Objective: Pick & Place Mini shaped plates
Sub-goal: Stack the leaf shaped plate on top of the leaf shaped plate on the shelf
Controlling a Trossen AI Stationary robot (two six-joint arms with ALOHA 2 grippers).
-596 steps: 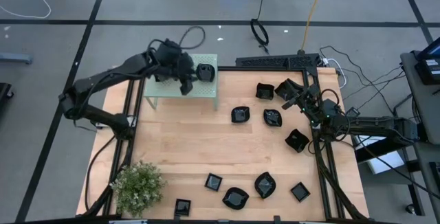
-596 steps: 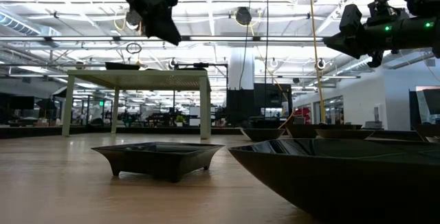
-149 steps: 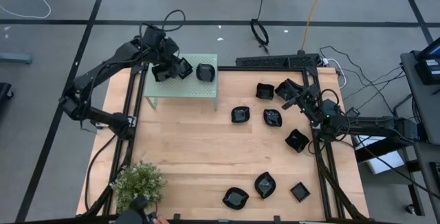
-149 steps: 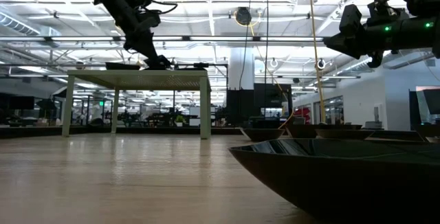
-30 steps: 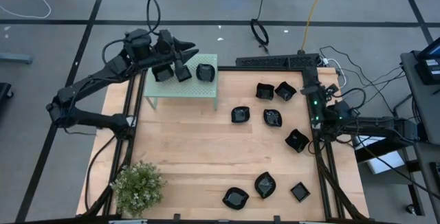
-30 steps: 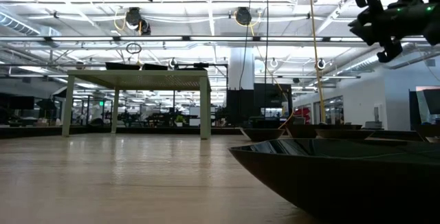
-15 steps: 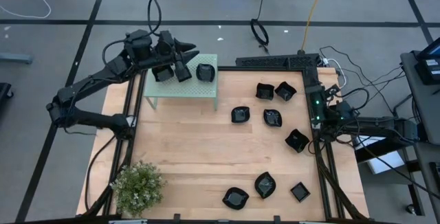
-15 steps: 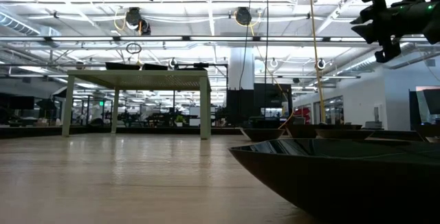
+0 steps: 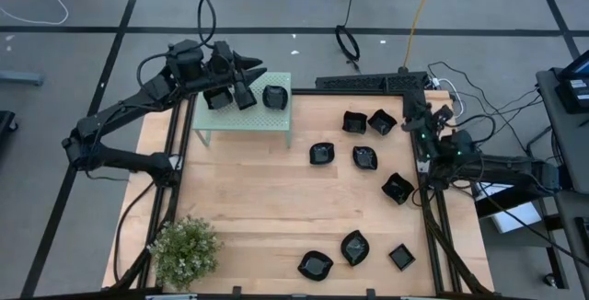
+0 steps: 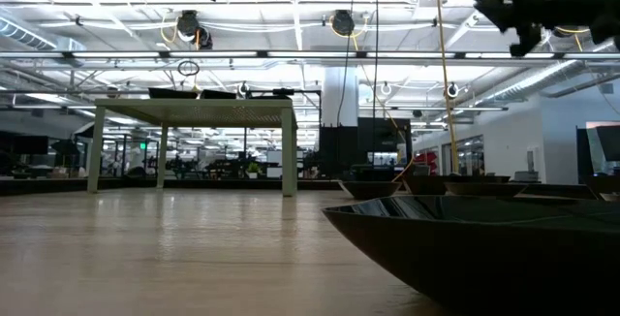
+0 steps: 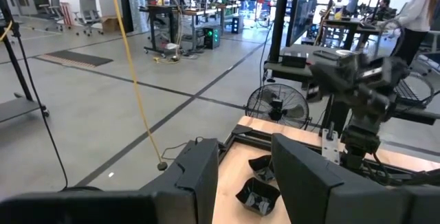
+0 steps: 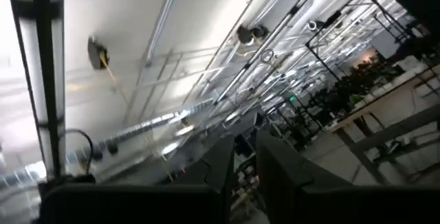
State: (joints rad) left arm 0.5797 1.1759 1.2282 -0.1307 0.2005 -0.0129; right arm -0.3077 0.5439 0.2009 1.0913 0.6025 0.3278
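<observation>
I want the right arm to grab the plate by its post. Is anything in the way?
Nothing visible blocks it. The right gripper sits raised beside the table's right edge, and the plate lies uncovered nearby, close to other dishes.

Open-plan robotics lab/workshop: bare concrete floor (image 9: 83,5) with taped lines, exposed ceiling trusses (image 10: 320,56), workbenches (image 11: 172,14) with gear, floor fan (image 11: 276,104), loose cables (image 9: 497,107) around the wooden table (image 9: 267,199).

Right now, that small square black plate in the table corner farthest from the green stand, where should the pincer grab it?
Pinch one raised rim of the small square plate, one finger inside the well, one outside, coming straight down. It lies flat and low on the table, so its sides offer little. Probably the rim away from the leaf-shaped plate, where there's room.
</observation>
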